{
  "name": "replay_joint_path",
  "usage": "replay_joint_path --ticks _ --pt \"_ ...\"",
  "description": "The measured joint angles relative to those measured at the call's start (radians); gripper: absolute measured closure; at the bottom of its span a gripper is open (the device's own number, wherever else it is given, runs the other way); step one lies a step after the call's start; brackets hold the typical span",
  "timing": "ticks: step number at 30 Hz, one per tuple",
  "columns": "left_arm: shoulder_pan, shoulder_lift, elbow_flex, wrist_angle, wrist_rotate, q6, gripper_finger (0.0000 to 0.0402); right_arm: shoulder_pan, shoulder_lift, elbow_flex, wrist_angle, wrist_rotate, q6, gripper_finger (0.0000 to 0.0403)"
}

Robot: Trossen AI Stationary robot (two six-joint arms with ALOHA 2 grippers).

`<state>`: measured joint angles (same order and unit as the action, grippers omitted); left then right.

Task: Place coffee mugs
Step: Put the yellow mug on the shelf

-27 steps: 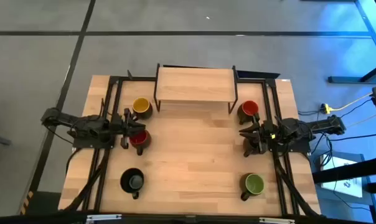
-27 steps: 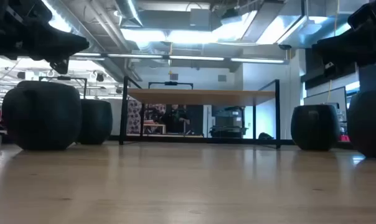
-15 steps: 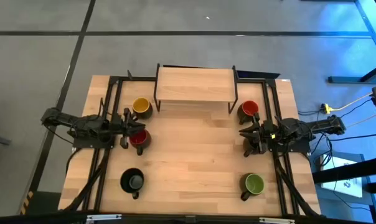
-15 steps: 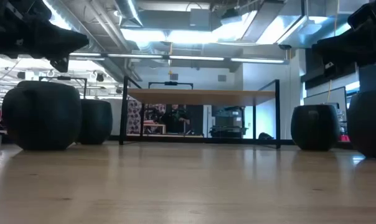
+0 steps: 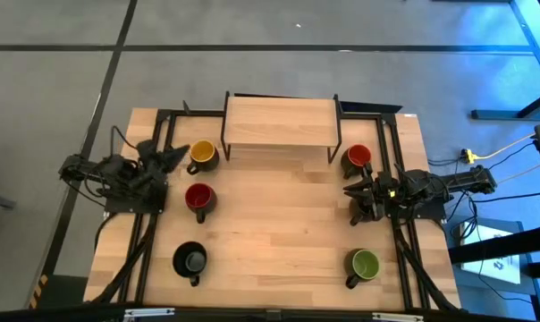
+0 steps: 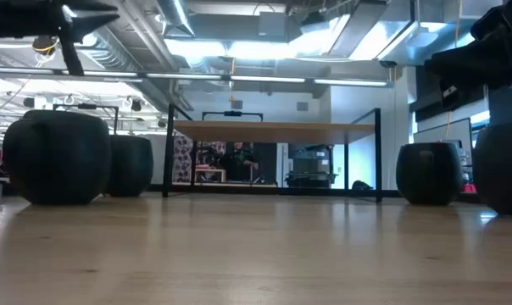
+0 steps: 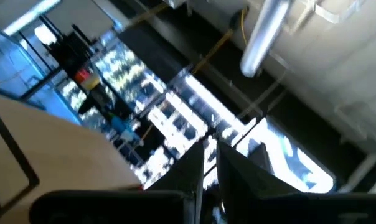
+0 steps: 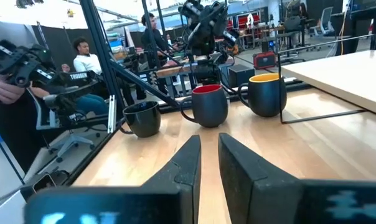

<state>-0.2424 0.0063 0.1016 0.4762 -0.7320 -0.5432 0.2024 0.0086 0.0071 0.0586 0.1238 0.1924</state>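
Six black mugs stand on their bases on the wooden table: yellow inside, red inside, black inside, orange-red inside and green inside. The sixth mug is partly hidden under my right gripper. My left gripper is shut and empty, raised and tipped upward to the left of the yellow mug. My right gripper is slightly open and empty above the table, just near of the orange-red mug. It points across the table at the red mug and the yellow mug.
A wooden shelf on black legs stands at the far middle of the table. A black mug stands under my right gripper. Bare tabletop lies between the two rows of mugs. People sit beyond the table's left side.
My left gripper has drawn back from the red mug toward the table's far left, risen and tipped upward. The red mug stands where it was.
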Motion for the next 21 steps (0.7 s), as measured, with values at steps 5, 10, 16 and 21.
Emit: replay_joint_path --ticks 5,10,16,21 --pt "0.000 0.023 0.068 0.042 -0.035 0.053 0.0365 0.000 0.000 0.000 0.003 0.087 0.101 0.0358" --pt "0.000 0.179 0.210 0.012 -0.068 0.208 0.0365 0.000 0.000 0.000 0.008 0.165 0.120 0.0358" --pt "0.001 0.439 0.488 -0.321 -0.240 0.337 0.0365 0.000 0.000 0.000 0.007 0.176 0.121 0.0358" --pt "0.055 0.647 0.704 -0.602 -0.333 0.394 0.0365 0.000 0.000 0.000 0.007 0.200 0.121 0.0358"
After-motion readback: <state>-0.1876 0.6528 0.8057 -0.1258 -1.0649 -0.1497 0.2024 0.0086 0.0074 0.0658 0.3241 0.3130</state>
